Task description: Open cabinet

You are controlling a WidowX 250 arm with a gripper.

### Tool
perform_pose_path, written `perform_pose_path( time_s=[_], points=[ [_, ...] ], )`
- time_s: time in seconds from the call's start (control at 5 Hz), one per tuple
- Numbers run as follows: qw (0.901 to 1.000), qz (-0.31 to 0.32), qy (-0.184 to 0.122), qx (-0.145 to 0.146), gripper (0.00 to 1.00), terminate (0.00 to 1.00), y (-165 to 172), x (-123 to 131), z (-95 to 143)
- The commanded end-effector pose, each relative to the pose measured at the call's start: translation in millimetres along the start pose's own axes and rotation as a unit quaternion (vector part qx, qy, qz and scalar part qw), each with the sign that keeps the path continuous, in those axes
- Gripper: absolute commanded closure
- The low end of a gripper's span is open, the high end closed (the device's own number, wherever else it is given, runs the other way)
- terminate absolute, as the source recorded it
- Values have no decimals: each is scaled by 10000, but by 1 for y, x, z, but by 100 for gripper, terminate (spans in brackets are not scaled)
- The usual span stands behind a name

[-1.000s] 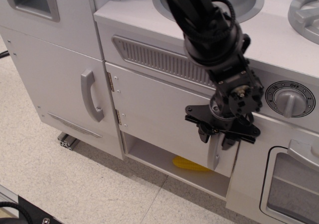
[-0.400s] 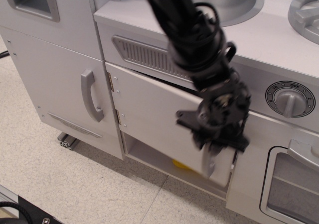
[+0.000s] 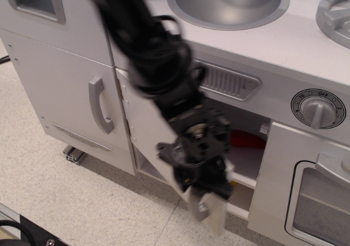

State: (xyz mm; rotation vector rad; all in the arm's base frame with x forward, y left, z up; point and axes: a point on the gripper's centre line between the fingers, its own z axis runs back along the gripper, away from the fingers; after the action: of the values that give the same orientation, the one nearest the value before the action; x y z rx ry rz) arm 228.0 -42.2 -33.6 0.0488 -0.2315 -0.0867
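The cabinet (image 3: 150, 139) sits in the toy kitchen, under the sink (image 3: 228, 3) and left of the dial (image 3: 318, 109). Its door swings far out toward the near side. Something red (image 3: 247, 140) shows inside. The gripper (image 3: 203, 198) is at the door's free edge, by the handle. It is blurry, so how wide its fingers are cannot be told.

A: Compartment mouth clear? — B: Right part is open, a red object (image 3: 247, 139) lying inside. The swung-out cabinet door (image 3: 146, 131) and the arm with its gripper (image 3: 203, 197) block the left — sink (image 3: 228, 3) overhangs above.
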Motion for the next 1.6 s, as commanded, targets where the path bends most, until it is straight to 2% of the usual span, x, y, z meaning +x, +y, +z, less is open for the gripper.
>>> perform_pose_path(
  time_s=[0.0, 0.2, 0.4, 0.6, 0.8, 1.0, 1.2, 1.4],
  points=[
    [9983, -229, -363, -393, 0, 0, 24, 21, 62],
    [9969, -12, -702, -366, 0, 0, 21, 43, 91],
    [9976, 126, -573, -378, 0, 0, 5, 68, 85],
    [9978, 13, -653, -113, 0, 0, -15, 84, 64],
    [9976, -137, -662, -144, 0, 0, -27, 90, 42],
    [9990, -175, -415, 8, 0, 0, -27, 83, 23],
    [9990, -266, -325, 154, 0, 0, -8, 62, 19],
    [9997, -203, 74, 151, 0, 0, 16, 38, 15]
  ],
)
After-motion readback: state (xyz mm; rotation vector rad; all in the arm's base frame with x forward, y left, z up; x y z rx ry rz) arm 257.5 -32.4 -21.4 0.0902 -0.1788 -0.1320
